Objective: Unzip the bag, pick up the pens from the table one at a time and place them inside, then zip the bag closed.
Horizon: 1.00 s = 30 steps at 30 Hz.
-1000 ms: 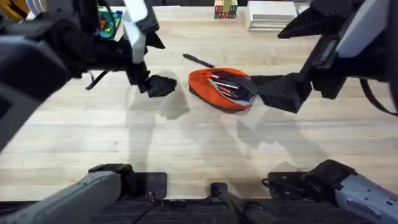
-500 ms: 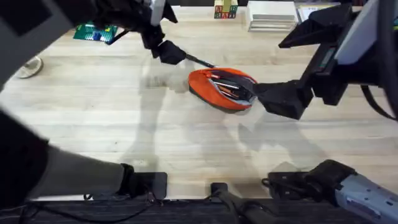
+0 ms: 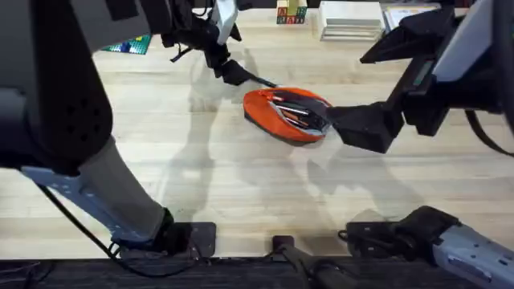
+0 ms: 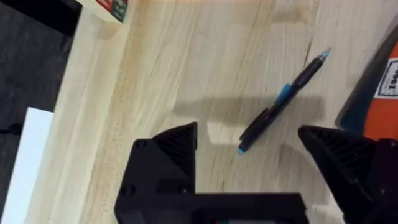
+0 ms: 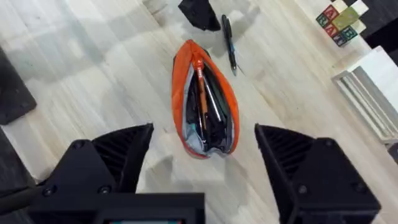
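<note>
While unzipped, bag [image 3: 287,115]: sat mid-frame on worktop [image 3: 241,185], orange pen inside.
Dark pen [image 4: 283,107]: lay on worktop just beyond bag, upper centre.
Left claw [image 4: 258,146]: wide, empty, over pen.
Right claw [image 5: 202,146]: wide, empty, beside bag.
Risk: slim pen could roll or pivot if pinched off-centre.

No text except letters on the toy blocks is showing clearly enough to read. A white label [image 4: 392,78] on the orange bag [image 4: 380,93] is carrying dark print, but its letters are staying too blurred to make out.
</note>
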{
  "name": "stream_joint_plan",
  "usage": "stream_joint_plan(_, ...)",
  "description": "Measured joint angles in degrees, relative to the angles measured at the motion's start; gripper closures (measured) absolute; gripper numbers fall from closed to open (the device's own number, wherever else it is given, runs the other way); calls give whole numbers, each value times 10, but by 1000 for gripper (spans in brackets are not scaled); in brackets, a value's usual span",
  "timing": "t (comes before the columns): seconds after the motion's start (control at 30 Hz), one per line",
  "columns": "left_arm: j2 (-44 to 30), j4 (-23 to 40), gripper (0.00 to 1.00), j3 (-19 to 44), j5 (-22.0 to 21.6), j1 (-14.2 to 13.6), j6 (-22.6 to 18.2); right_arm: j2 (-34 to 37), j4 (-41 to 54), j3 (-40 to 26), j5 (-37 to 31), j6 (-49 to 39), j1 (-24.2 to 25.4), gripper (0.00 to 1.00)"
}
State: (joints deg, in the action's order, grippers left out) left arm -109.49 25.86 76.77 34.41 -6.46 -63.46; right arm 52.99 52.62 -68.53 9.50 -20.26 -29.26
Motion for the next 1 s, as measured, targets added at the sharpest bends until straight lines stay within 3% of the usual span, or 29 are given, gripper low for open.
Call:
stream_joint_plan(0.43,-12,-4,7,0,-4,-1,0,0,0,0,0,8,0,3)
stream_joint_plan(0.53,-12,-4,9,0,-61,-19,0,0,0,0,0,10,0,3)
stream_joint_plan(0.7,-12,-11,10,0,-129,-74,-17,0,0,0,0,10,0,3)
stream_joint_plan(0.87,-12,-53,10,0,-150,-121,-34,0,0,0,0,11,0,3)
stream_joint_plan(1.0,-12,-56,10,0,-157,-122,-38,0,0,0,0,19,0,3)
